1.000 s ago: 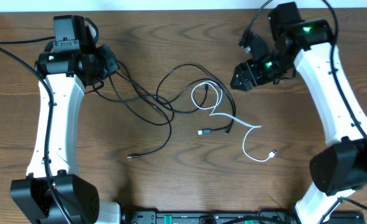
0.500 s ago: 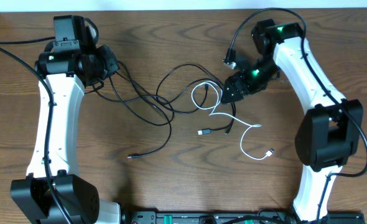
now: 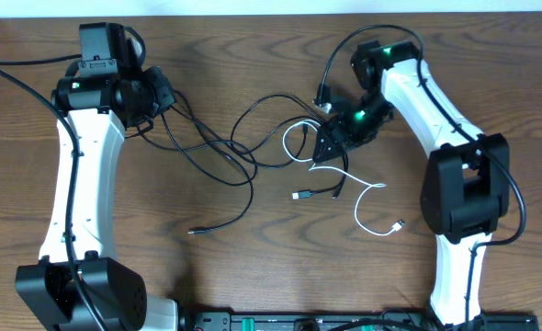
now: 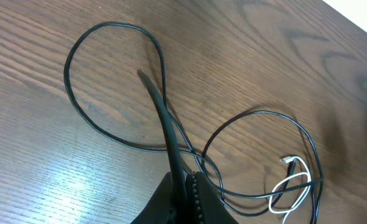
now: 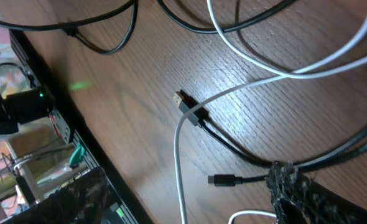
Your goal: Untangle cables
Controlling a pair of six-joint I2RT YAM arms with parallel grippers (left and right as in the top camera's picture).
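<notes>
Several thin black cables point(image 3: 243, 156) lie looped and crossed at the table's middle, tangled with one white cable point(image 3: 360, 218) that ends in a small plug point(image 3: 401, 223). My left gripper point(image 3: 163, 97) is shut on a black cable; the left wrist view shows it rising from the closed jaws point(image 4: 186, 193) to a free end. My right gripper point(image 3: 324, 147) hovers low over the crossing of white and black cables. It is open, with the white cable point(image 5: 177, 168) running between its fingers point(image 5: 295, 193) and a black plug point(image 5: 224, 180) beside one finger.
An equipment rail point(image 3: 299, 322) runs along the table's front edge, seen with its electronics point(image 5: 34, 124) in the right wrist view. Another black plug point(image 5: 183, 102) lies under the white cable. A loose black cable end point(image 3: 195, 232) rests at front left.
My right arm has swung left and down from the back right to over the middle of the tangle, its jaws a little wider. The left arm and its cable have not moved.
</notes>
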